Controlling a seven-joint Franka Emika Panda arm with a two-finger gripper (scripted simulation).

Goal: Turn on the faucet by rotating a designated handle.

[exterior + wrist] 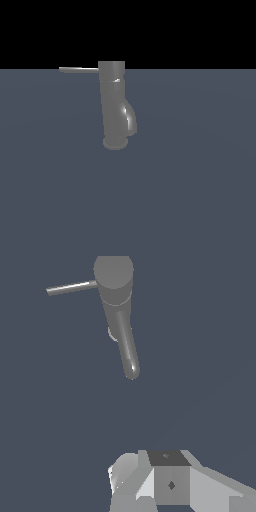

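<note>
The faucet (113, 100) is a grey upright cylinder on a round base flange (115, 144), with a short curved spout (130, 118) on the exterior view's right. The handle (79, 69), a thin flat lever, sticks out level from the cylinder's top toward the exterior view's left. The wrist view looks down on the faucet (114, 276), its handle (71, 288) and its spout (128, 351). Only white and grey parts of my gripper (165, 481) show at that picture's edge, well apart from the faucet and touching nothing. Its fingertips are not clearly visible. The exterior view does not show the gripper.
A flat dark blue-grey surface (190, 190) carries the faucet and spreads on all sides of it. Behind its far edge there is only black background. No other objects show.
</note>
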